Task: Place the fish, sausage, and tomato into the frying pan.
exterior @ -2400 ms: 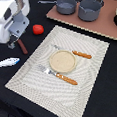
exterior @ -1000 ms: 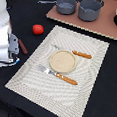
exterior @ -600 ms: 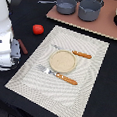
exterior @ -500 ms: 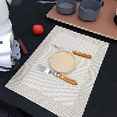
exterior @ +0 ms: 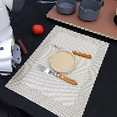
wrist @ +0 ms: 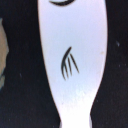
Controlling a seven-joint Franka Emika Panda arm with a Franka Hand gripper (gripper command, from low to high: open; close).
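The pincer [exterior: 4,65] has come down over 2.4 s at the exterior view's near left, off the mat [exterior: 58,69], and its body now covers the fish there. Whether its jaws are open or closed cannot be told. In the wrist view the fish [wrist: 72,60] fills the frame, long axis lengthwise, narrowing toward the tail. Judged: grasp imminent, 0 of 3 items placed. The sausage [exterior: 22,46] lies just beside the arm, the tomato [exterior: 38,29] farther, the frying pan [exterior: 65,5] at the far edge.
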